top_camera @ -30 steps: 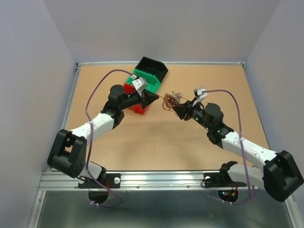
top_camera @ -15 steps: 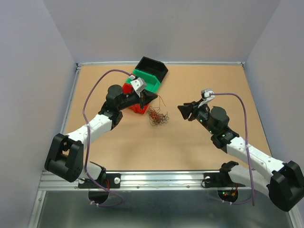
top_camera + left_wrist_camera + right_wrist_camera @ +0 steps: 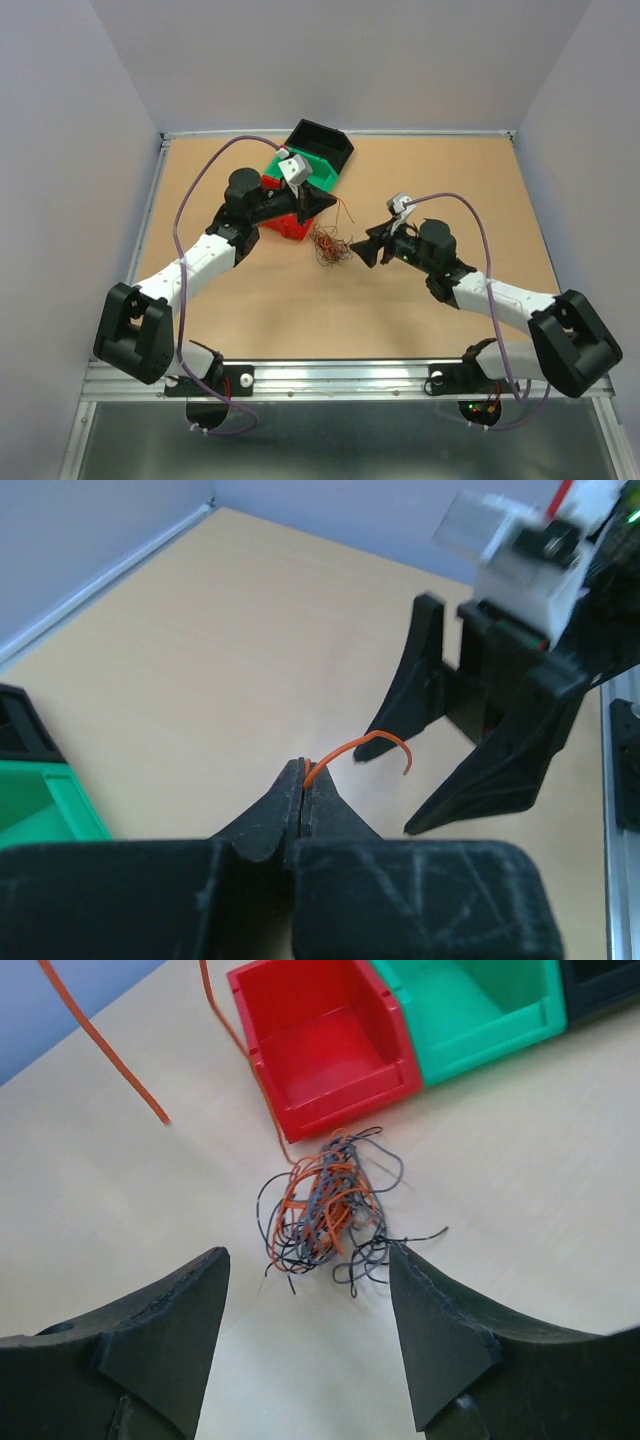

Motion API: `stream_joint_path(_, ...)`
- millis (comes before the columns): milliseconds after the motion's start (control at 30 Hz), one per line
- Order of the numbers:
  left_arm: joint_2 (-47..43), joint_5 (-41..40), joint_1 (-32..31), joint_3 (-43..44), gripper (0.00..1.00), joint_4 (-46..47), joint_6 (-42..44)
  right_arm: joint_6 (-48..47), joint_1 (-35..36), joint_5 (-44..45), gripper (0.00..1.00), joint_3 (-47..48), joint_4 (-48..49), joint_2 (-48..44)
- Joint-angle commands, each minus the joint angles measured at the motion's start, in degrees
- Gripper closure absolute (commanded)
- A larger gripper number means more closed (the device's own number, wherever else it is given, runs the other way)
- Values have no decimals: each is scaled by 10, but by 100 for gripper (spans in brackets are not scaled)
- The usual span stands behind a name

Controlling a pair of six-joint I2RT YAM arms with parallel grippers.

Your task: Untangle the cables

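Holding: the left gripper (image 3: 303,780) is pinched fully closed on one orange strand (image 3: 365,748), and the strand's free end curls out just past the fingertips.
Right gripper (image 3: 308,1255): jaws are spread wide with nothing in them, angled down at the heap.
Cables (image 3: 325,1210): a small knotted clump of orange and dark wires lies on the table (image 3: 520,1160). It sits just ahead of the right gripper, centred between its open fingers, and below the left gripper's tips.
Link: an orange line climbs from the clump past the red bin (image 3: 330,1050) toward the left gripper. It is probably the pinched strand, though I cannot trace it the whole way.
Bins: the red bin is just beyond the clump as seen from the right gripper, with the green bin (image 3: 470,1010) tight against its side.
Handling: the wires look feather-light, soft and springy. A pull on one strand would likely drag the whole clump instead of freeing it. Wire this thin could also slip from the pads or kink.
Where to grab: the dense bunched core looks best, with the right fingers closing across it to anchor it. The loose outer loops would give little purchase.
Risk: closing too high would catch only stray loops.
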Motion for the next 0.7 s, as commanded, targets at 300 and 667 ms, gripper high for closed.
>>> stream_joint_path(300, -34, 27, -19, 151, 100, -66, -33, 35, 18, -110, 36, 113, 235, 220)
stream_joint_path(667, -48, -92, -19, 399, 100, -180, -11, 31, 30, -51, 55, 131, 237, 269)
